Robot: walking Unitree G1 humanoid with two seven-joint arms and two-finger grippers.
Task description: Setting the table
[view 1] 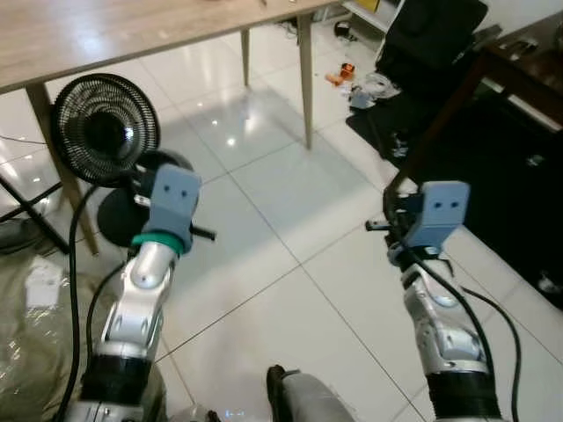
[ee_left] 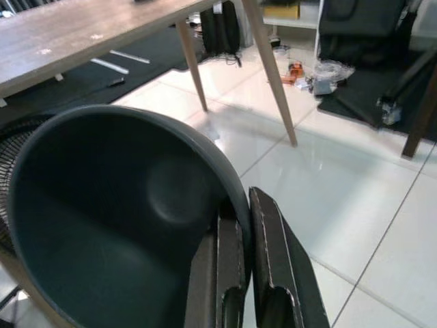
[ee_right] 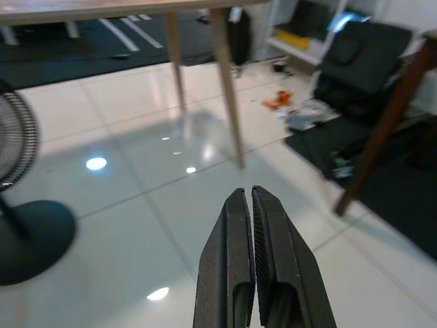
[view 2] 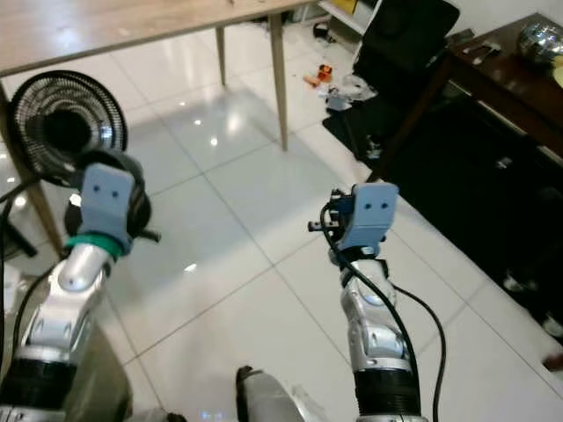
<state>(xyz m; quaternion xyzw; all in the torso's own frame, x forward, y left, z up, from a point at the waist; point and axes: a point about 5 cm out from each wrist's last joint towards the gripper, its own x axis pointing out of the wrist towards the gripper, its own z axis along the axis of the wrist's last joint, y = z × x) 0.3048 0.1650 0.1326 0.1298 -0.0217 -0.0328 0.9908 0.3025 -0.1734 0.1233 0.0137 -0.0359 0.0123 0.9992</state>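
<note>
My left gripper (ee_left: 244, 205) is shut on the rim of a dark grey bowl (ee_left: 123, 219), one finger inside and one outside. In the left eye view the bowl (view 1: 167, 161) shows as a dark round edge just beyond the left wrist, held above the white tiled floor. My right gripper (ee_right: 247, 195) is shut with nothing in it, raised over the floor (view 1: 290, 202) at the right. The light wooden table (view 1: 132, 26) runs across the top of the view, ahead of both grippers, with its leg (view 1: 305, 79) standing between them.
A black floor fan (view 1: 106, 127) stands under the table at the left, close to the bowl. A black chair (view 1: 431, 35) and a dark wooden table (view 1: 519, 70) are at the right. Small clutter (view 1: 352, 83) lies on the floor beyond the leg.
</note>
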